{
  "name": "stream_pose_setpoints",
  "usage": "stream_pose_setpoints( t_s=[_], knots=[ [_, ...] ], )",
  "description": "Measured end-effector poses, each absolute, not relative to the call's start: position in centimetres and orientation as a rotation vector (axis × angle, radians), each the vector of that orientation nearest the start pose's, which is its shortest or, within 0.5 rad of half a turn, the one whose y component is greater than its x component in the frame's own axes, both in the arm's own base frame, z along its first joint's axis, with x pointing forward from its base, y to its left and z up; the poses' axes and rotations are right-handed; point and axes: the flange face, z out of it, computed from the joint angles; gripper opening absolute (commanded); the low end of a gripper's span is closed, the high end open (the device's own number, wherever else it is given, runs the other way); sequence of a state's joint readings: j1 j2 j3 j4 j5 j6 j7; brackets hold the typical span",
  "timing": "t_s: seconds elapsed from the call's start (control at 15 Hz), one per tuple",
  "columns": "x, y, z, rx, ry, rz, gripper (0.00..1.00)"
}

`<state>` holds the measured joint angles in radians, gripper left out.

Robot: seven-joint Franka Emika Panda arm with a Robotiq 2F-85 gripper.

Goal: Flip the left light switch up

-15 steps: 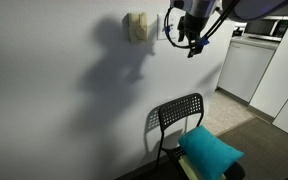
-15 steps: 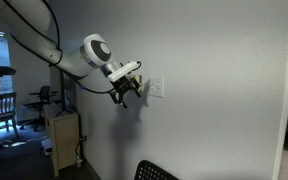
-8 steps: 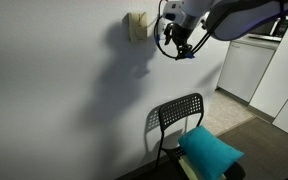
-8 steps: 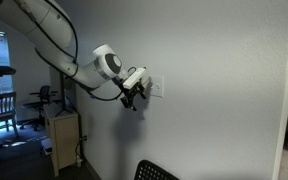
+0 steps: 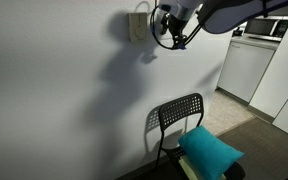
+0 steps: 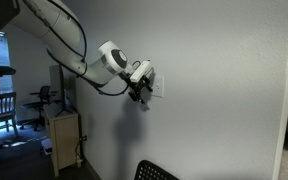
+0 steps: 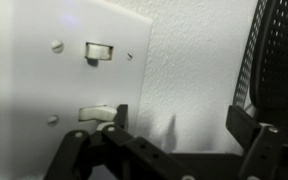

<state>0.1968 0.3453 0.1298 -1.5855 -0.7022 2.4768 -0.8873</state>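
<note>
In the wrist view the left light switch (image 7: 96, 115), taken to be the lower toggle on the white wall plate (image 7: 44, 85), is seen lying sideways, just beside one fingertip (image 7: 114, 135) of the gripper (image 7: 179, 135), whose fingers are held spread apart.

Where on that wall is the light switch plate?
High on the wall, an exterior view shows the white switch plate just behind the tool; in the wrist view it fills the left side.
</note>
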Motion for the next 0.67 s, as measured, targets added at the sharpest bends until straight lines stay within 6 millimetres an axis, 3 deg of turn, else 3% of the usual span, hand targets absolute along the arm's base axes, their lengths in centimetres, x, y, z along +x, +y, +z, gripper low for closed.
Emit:
stream_pose_setpoints(
  t_s=[0.67],
  knots=[
    [66.83,22.2,50.07,1.708,1.73,0.461,1.0]
  ],
)
